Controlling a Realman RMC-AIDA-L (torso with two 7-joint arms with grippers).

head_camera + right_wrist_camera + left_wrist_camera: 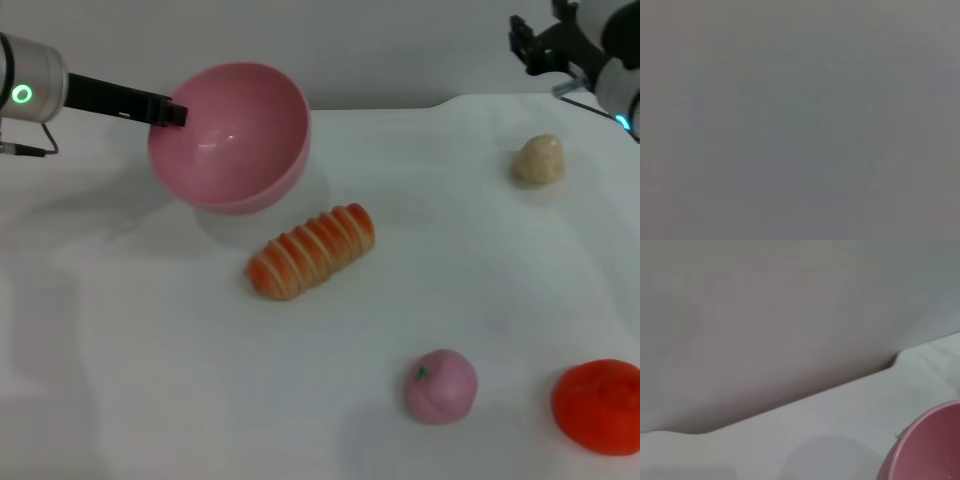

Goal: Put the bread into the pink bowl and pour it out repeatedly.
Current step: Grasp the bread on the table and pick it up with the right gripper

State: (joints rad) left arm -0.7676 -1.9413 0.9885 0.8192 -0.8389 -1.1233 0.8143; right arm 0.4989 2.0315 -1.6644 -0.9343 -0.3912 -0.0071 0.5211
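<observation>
Orange-and-cream stripes mark the ridged toy bread [312, 251], which is seen lying on the white table [150, 380] just in front of the round, glossy pink plastic bowl [232, 135], near it but apart. The bowl is held up off the table, its opening facing upward, and is pinched at its left rim by the black fingers of the left gripper [172, 110]. Nothing lies between bread and bowl. A small pink peach-like ball [440, 385] with a green stem and a red-orange rounded fruit [600, 405], cut off at the frame edge, are set nearer the robot on its right; a small beige rounded lump [540, 159] sits farther back. The right gripper [535, 45] is held high at the far right corner, and its fingers are partly open. In the left wrist view only a slice of the bowl's rim [927, 447] is shown; the right wrist view gives nothing legible.
</observation>
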